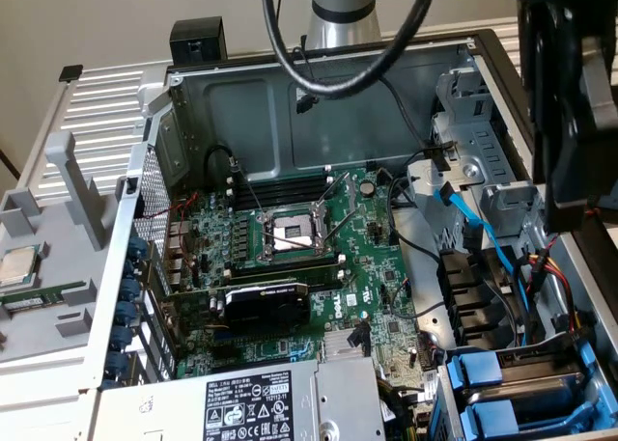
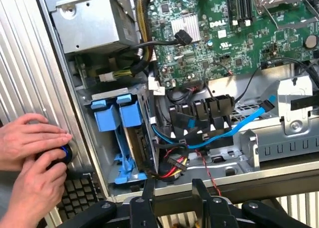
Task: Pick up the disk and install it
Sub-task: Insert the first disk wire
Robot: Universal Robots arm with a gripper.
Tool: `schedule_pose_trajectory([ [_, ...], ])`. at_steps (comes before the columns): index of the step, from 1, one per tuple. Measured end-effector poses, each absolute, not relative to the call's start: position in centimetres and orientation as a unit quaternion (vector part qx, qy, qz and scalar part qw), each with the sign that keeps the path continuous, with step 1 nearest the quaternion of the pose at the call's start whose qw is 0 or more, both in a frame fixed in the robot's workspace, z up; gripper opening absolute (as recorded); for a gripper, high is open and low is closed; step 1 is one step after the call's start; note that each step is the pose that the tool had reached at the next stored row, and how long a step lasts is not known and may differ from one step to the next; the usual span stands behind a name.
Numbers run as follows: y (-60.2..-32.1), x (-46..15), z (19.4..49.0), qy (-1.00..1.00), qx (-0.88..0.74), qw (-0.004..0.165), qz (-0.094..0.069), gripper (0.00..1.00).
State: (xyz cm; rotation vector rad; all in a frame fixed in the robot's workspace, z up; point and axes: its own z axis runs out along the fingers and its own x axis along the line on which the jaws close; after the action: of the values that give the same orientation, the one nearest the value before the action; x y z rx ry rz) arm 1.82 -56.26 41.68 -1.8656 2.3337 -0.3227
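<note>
Two bright blue carrier frames (image 2: pixel 119 117) stand side by side in the drive cage at the case's corner, also seen in the exterior view as blue carriers (image 1: pixel 492 393) at the lower right. Their metal faces and labels are hidden, so I cannot tell which one holds the disk. My gripper (image 2: pixel 174 200) hovers above the case edge beside that cage, open, with nothing between its black fingers (image 2: pixel 148 198). In the exterior view the gripper (image 1: pixel 575 171) is a dark mass over the case's right side.
The open case (image 1: pixel 290 84) holds the motherboard (image 1: pixel 290 258), a graphics card (image 1: pixel 266 306), the power supply (image 1: pixel 251 402) and blue SATA cables (image 2: pixel 224 133). A small silver CPU chip (image 1: pixel 19 265) lies outside at the exterior view's left. A person's hands (image 2: pixel 32 153) grip a blue-ringed round object over a keyboard (image 2: pixel 79 193).
</note>
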Motion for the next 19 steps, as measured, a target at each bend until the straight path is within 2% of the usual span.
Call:
schedule_pose_trajectory([
  [7, -58.9, 1.8, 41.3, 0.775, -0.621, 0.062, -0.102, 0.43],
  [19, -59.1, 1.8, 40.8, 0.72, -0.685, 0.063, -0.091, 0.43],
])
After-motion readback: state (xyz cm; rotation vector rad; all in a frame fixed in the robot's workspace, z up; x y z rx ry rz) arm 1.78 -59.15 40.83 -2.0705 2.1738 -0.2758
